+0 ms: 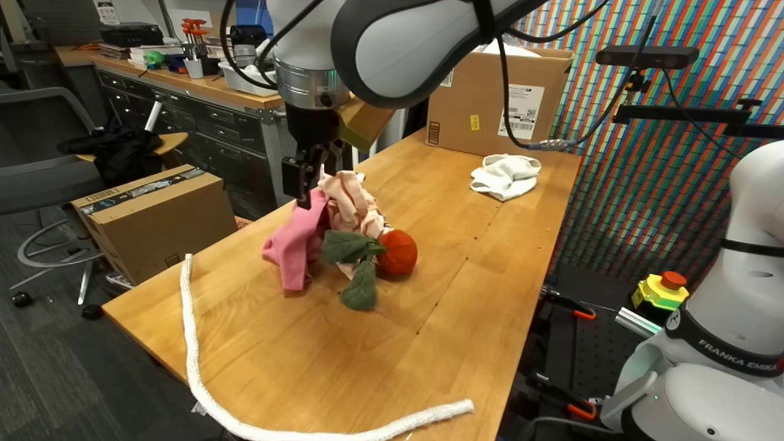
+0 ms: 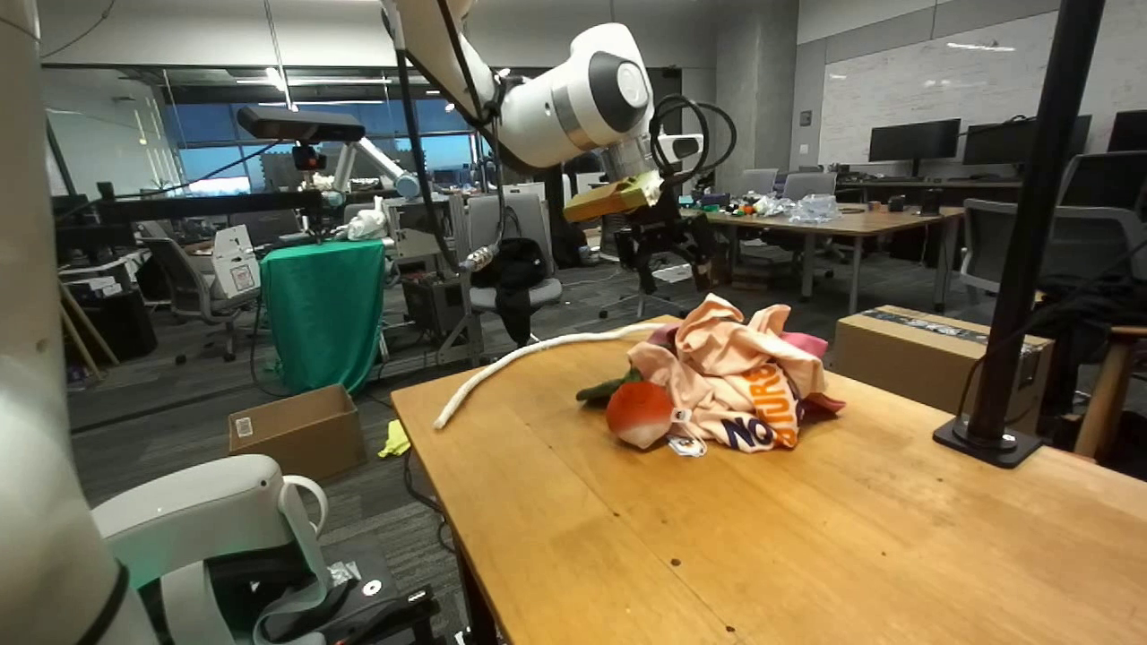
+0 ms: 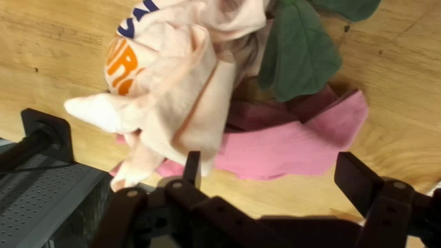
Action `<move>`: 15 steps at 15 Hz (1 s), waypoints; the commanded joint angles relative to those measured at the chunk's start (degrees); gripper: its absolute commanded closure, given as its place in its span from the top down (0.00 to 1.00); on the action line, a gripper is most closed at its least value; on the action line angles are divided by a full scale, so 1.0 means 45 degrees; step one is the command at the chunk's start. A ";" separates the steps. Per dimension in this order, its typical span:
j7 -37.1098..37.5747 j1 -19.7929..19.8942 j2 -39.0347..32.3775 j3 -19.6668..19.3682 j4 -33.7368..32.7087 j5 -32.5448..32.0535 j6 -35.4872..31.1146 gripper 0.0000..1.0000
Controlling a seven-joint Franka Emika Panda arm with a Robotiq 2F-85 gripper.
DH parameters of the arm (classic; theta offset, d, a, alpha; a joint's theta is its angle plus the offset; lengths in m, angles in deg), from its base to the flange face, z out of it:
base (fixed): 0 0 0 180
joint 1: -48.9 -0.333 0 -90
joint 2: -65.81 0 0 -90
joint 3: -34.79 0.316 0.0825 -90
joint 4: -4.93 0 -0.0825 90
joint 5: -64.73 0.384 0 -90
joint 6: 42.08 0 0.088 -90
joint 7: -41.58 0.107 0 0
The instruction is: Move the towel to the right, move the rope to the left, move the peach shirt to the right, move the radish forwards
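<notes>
A white towel (image 1: 505,176) lies crumpled at the far end of the table, in an exterior view only. A white rope (image 1: 193,331) curves along the table edge; it also shows in an exterior view (image 2: 538,348). The peach shirt (image 1: 354,205) is bunched up with orange and navy letters (image 2: 726,376) (image 3: 179,86). The red radish (image 1: 398,252) (image 2: 639,414) lies against it; its green leaves (image 3: 303,51) show in the wrist view. My gripper (image 1: 324,184) (image 2: 675,282) (image 3: 268,155) is open and empty, pointing down above the shirt's side and the pink cloth.
A pink cloth (image 1: 294,245) (image 3: 275,151) lies beside and partly under the shirt. A cardboard box (image 1: 490,104) stands at the table's far end. A black post on a base (image 2: 990,439) stands at the table edge, also in the wrist view (image 3: 48,136).
</notes>
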 commanded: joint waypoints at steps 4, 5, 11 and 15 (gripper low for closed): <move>0.0282 0.0998 0.1058 -0.0166 0.1600 0.0041 -0.0989 1.00; 0.0203 0.1119 0.1141 -0.0172 0.1724 0.0045 -0.1021 1.00; -0.0755 0.1650 0.1374 -0.0065 0.2006 0.0967 -0.0817 1.00; -0.1635 0.1833 0.1187 -0.0007 0.2054 0.2323 -0.1017 1.00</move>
